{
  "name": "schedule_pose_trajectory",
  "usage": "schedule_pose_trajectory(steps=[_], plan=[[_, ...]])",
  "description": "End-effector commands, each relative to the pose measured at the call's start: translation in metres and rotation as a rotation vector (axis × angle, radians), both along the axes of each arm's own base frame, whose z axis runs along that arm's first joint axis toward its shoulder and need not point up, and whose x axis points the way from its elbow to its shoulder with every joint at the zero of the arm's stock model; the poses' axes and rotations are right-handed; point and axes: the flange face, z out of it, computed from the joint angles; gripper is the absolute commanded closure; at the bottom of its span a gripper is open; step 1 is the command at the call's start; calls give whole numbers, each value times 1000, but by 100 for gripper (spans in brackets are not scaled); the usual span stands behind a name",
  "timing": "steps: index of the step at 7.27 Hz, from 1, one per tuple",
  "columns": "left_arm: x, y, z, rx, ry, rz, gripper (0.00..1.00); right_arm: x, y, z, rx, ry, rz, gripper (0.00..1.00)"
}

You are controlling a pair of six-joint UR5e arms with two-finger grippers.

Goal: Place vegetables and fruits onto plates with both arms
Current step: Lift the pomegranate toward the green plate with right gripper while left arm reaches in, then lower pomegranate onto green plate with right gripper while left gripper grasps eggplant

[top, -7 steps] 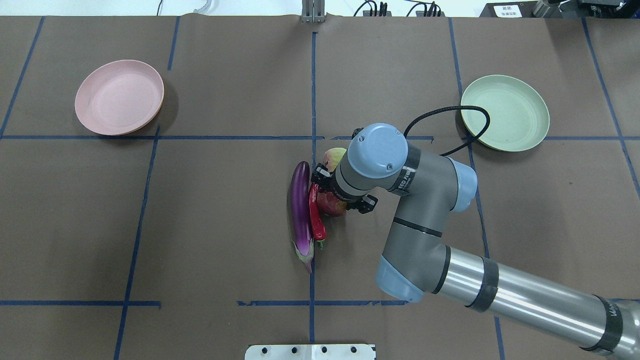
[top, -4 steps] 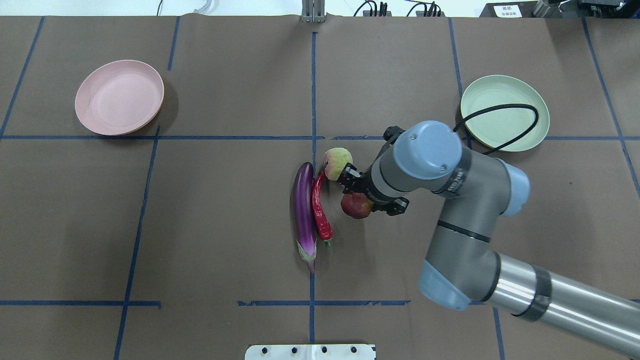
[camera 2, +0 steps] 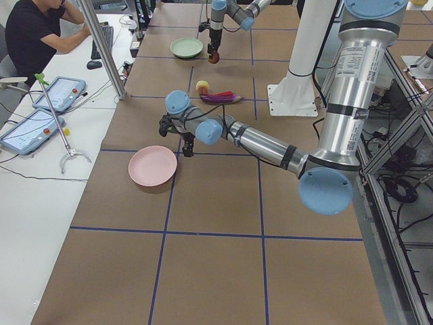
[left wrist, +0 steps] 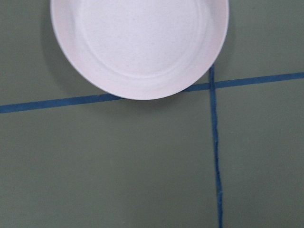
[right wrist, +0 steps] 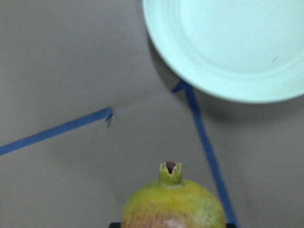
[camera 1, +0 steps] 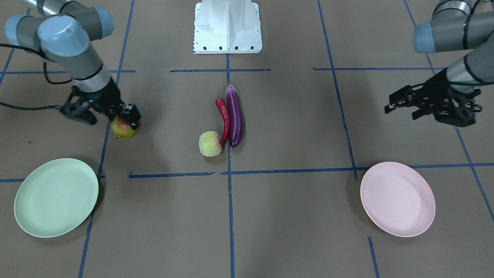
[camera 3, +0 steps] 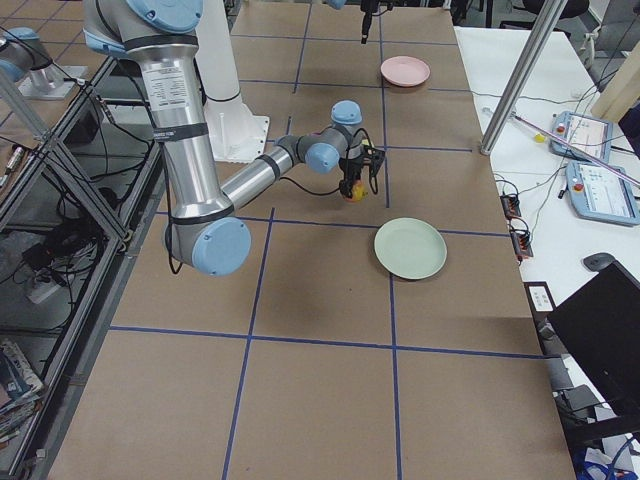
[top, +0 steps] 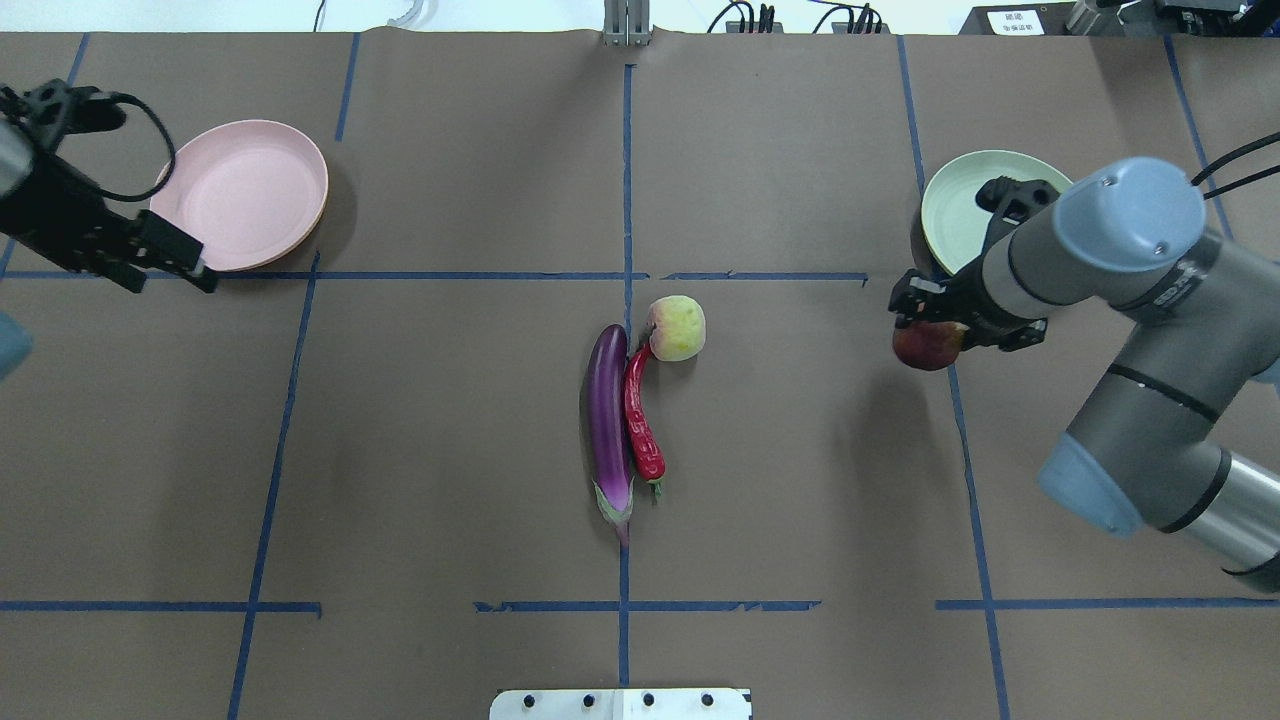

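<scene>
Now the right gripper (top: 927, 322), clamped on the pomegranate (top: 925, 348), has moved off the peach (top: 677, 328) and hangs just short of the green plate (top: 950, 205); 1 fruit looks nearly delivered. Left gripper (camera 1: 400, 110), jaws apart and empty, sits near the pink plate (top: 240, 195).

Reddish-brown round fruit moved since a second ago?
Yes. The reddish-brown round fruit, in the right gripper, went right from the curved red chili toward the mint green round plate.

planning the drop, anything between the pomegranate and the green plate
Only bare table and blue tape lie between pomegranate and green plate, in the front-facing view.
</scene>
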Motion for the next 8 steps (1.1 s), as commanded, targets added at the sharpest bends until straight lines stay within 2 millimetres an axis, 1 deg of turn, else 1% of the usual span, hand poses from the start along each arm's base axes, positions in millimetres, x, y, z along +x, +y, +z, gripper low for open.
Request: schedule_pose_trajectory(steps=[1,2,3,4,5,6,7,8], plan=[[81,20,-75,-27,59,19,0,66,-52,70,61,120,-57,91],[132,35,-119,-6,58,-11,0,96,-76,100,90,175,-94,91],[189,65,-140,-11,28,-59,0,115,-90,125,98,213,-122,91],[229,93,-159,11,19,-89,0,114,-101,129,91,220,-119,91],[261,113,-179,32,11,-141,0,111,-107,134,81,227,-120,89],[300,142,-190,82,-2,-147,0,107,-114,132,79,228,-117,59],[321,159,-187,106,-24,-150,0,105,-115,130,82,225,-115,1],[350,159,-196,102,-43,-135,0,106,-115,129,81,223,-116,0]])
